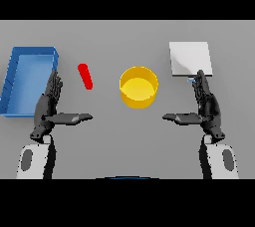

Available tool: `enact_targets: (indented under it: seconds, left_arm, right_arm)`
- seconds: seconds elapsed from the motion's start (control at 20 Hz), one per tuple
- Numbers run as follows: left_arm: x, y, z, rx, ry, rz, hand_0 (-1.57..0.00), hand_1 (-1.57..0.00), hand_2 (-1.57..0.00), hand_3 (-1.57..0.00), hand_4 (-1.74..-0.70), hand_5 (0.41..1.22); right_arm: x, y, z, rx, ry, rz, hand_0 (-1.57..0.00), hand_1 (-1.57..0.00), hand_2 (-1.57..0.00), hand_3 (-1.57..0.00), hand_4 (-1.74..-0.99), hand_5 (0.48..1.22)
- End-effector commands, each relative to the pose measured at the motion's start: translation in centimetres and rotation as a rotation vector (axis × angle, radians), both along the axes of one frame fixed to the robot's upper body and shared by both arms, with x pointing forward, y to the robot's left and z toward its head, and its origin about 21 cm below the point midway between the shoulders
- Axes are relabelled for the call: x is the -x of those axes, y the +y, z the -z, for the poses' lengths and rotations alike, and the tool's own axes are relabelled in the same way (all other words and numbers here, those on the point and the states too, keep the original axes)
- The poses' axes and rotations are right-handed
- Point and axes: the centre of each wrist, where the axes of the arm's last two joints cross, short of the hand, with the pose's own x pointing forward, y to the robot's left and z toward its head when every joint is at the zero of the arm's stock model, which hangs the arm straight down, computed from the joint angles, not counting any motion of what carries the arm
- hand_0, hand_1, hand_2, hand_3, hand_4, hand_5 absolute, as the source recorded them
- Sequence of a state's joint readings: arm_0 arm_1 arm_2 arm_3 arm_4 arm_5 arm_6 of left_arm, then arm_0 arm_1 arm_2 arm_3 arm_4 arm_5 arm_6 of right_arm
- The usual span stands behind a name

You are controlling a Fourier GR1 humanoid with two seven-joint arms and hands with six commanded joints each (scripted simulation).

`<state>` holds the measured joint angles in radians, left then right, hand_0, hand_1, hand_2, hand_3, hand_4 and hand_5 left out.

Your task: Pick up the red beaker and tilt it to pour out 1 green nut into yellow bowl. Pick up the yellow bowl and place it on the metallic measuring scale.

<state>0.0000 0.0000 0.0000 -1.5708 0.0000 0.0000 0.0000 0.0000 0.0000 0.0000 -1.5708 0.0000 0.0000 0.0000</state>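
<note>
A: What stage of the task is shown?

B: The outset, by my reading. The red beaker lies tilted on the grey table, held by neither hand, between the blue tray and the yellow bowl. The bowl stands at the centre, apart from the beaker, and its interior shows only yellow; no green nut can be made out in it or anywhere else.

A: And the hands?

B: The left hand rests near the tray's near corner, fingers straight and pointing away, thumb extended inward, holding nothing. The right hand mirrors it, likewise open and empty, its fingertips just below the metallic measuring scale.

A: So what remains?

B: Everything, it appears: grasping the beaker, pouring one nut into the bowl, then lifting the bowl onto the scale, which lies flat and bare to the bowl's right and further back.

A: The surface and surroundings?

B: A plain grey tabletop, uniform and unmarked, carrying only the tray, beaker, bowl and scale. Nothing of the room beyond the table shows.
</note>
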Motion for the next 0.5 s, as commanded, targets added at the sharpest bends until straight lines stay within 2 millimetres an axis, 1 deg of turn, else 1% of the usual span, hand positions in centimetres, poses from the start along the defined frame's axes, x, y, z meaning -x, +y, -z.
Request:
enact_targets:
  seconds: [0.0, 0.25, 0.3, 0.35, 0.4, 0.45]
  left_arm:
    - [0.0, -0.1, 0.0, 0.001, -0.001, 0.000, 0.00, 0.00, 0.00, 0.00, -1.14, 0.660]
    - [0.6, -0.8, 0.1, 0.000, -0.008, 0.007, 0.00, 0.00, 0.00, 0.00, -1.14, 0.660]
    - [1.8, -0.6, -0.5, -0.077, -0.047, 0.037, 0.00, 0.00, 0.00, 0.00, -1.14, 0.660]
    - [2.6, -0.6, -1.1, -0.127, -0.073, 0.058, 0.00, 0.00, 0.00, 0.00, -1.14, 0.660]
    - [3.5, -0.8, -1.5, -0.152, -0.078, 0.079, 0.00, 0.00, 0.00, 0.00, -1.14, 0.660]
    - [3.6, -1.0, -1.8, -0.175, -0.072, 0.090, 0.00, 0.00, 0.00, 0.00, -1.14, 0.662]
  right_arm:
    - [0.0, 0.0, 0.0, 0.000, 0.000, 0.001, 0.00, 0.00, 0.00, 0.00, -1.071, 0.578]
    - [-0.2, -0.5, -0.1, 0.002, 0.000, 0.007, 0.00, 0.00, 0.00, 0.00, -1.071, 0.578]
    - [0.6, -0.7, -0.6, 0.151, -0.090, -0.004, 0.00, 0.00, 0.00, 0.00, -1.071, 0.578]
    - [1.3, -0.5, -0.8, 0.233, -0.138, -0.017, 0.00, 0.00, 0.00, 0.00, -1.072, 0.577]
    - [1.5, -0.2, -1.1, 0.292, -0.152, -0.025, 0.00, 0.00, 0.00, 0.00, -1.066, 0.576]
    - [1.9, 0.0, -1.2, 0.326, -0.157, -0.033, 0.00, 0.00, 0.00, 0.00, -1.064, 0.577]
